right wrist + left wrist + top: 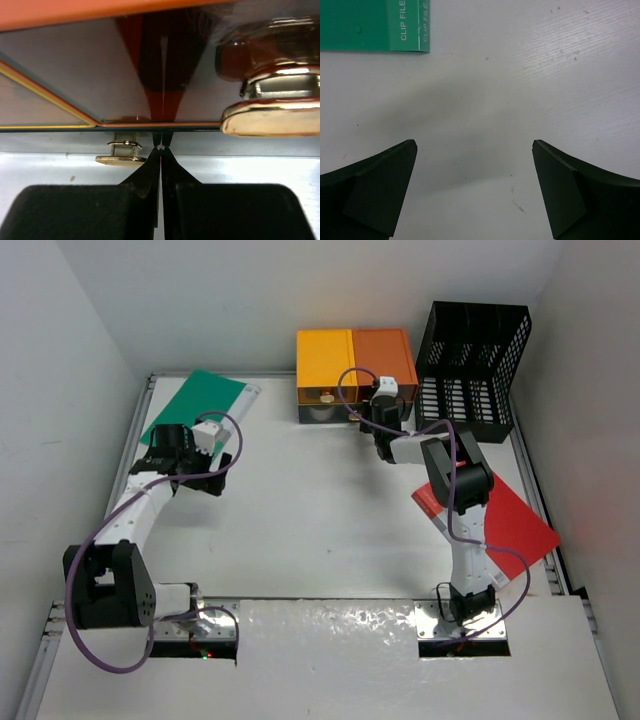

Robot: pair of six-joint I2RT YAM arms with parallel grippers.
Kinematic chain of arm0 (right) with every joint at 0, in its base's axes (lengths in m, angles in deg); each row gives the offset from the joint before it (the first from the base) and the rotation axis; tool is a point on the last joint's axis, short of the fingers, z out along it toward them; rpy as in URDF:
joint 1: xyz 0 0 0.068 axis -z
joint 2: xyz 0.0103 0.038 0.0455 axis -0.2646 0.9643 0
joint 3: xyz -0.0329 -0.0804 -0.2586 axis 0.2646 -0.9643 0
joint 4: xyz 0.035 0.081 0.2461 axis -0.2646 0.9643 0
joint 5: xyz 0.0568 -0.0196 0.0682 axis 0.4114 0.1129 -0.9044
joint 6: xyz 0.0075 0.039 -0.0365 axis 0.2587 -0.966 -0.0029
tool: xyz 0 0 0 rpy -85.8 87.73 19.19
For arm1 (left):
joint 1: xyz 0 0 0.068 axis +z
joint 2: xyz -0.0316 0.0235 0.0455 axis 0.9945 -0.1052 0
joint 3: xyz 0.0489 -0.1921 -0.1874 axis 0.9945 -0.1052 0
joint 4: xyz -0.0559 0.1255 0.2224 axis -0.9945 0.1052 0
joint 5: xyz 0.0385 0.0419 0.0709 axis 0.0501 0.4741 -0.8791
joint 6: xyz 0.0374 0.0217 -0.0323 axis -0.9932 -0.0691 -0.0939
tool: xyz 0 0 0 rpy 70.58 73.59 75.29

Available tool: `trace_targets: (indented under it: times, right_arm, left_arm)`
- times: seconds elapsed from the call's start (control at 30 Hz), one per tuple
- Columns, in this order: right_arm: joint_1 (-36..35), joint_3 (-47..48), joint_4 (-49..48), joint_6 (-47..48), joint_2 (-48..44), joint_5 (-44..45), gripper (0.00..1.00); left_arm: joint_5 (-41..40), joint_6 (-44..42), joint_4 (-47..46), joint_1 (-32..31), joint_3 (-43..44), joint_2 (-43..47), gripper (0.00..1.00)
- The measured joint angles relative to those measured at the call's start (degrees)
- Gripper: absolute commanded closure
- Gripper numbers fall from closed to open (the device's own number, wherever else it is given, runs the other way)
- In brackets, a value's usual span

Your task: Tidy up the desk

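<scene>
The desk (320, 530) is a white tabletop with metal rails. My left gripper (182, 452) hovers open and empty over bare desk (485, 90), just in front of a green clip file (195, 405), whose corner shows in the left wrist view (370, 25). My right gripper (368, 412) is shut, its tips (162, 148) at the shiny front of the grey drawer below the orange one. A gold knob (270, 107) sits to the right of the tips and a smaller one (121, 157) to the left. Nothing shows between the fingers.
A yellow drawer box (324, 360) adjoins the orange one at the back. A black mesh basket (470, 365) stands at the back right. A red folder (515, 525) lies on the right, partly under the right arm.
</scene>
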Motion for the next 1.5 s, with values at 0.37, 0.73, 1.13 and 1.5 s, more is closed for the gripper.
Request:
trace_targets:
  times: [0.37, 0.73, 1.13, 1.5]
  right_arm:
    - [-0.37, -1.42, -7.65, 1.11, 1.05, 2.69, 1.00]
    - [-0.11, -12.13, -14.16, 2.58, -5.01, -5.35, 0.99]
    - [-0.39, -23.65, -22.88, -0.81, -18.62, -19.65, 0.98]
    - [-0.74, -27.02, -23.23, -1.57, -20.76, -22.84, 0.97]
  left_arm:
    - [-2.56, 6.16, -7.17, 3.78, 0.55, -5.22, 0.31]
    - [-16.20, 2.08, -17.25, 0.68, -0.66, -9.60, 0.45]
    - [-41.42, -22.03, -46.60, -8.76, -11.50, -18.34, 0.49]
    - [-45.94, -29.88, -59.60, -8.96, -11.87, -31.76, 0.49]
